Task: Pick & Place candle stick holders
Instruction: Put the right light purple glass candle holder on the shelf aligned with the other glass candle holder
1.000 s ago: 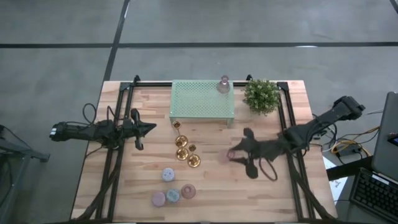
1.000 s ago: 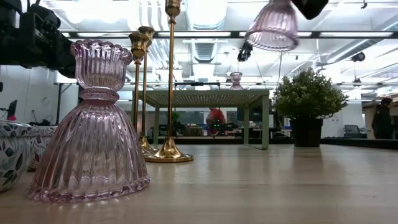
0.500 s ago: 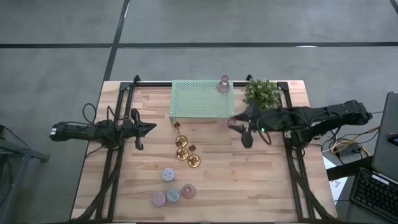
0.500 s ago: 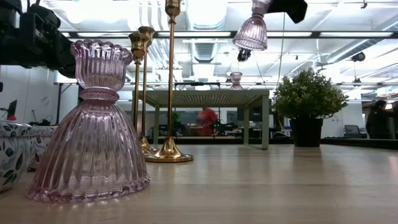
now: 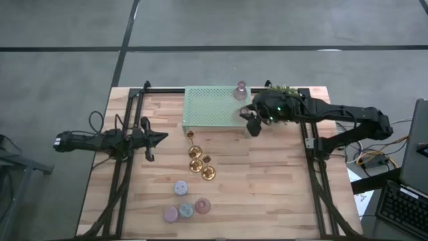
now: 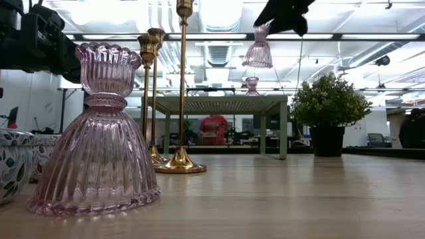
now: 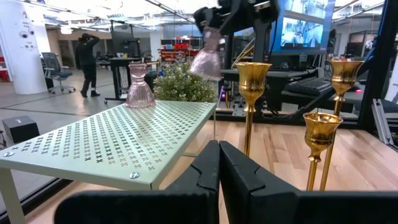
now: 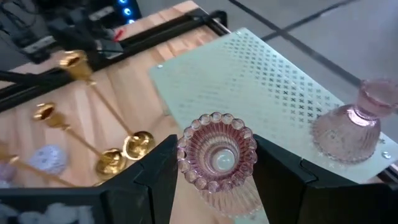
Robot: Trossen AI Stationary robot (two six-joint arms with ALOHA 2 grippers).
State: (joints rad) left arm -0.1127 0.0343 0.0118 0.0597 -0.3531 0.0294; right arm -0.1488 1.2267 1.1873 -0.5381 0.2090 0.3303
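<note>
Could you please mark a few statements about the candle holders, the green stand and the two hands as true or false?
1. The right hand holds a pink glass holder in the air. True.
2. The mint-green stand has nothing on it. False: one pink glass holder on the stand sits near its far right corner.
3. The left hand is shut and empty. True.
4. The gold holders lie tipped over. False: they stand upright in front of the stand.
5. The plant is on the stand. False: it stands on the table beside it.

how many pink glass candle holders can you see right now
3: one on the green stand at, one held above the stand by the right gripper at, one on the table's near edge.
</note>
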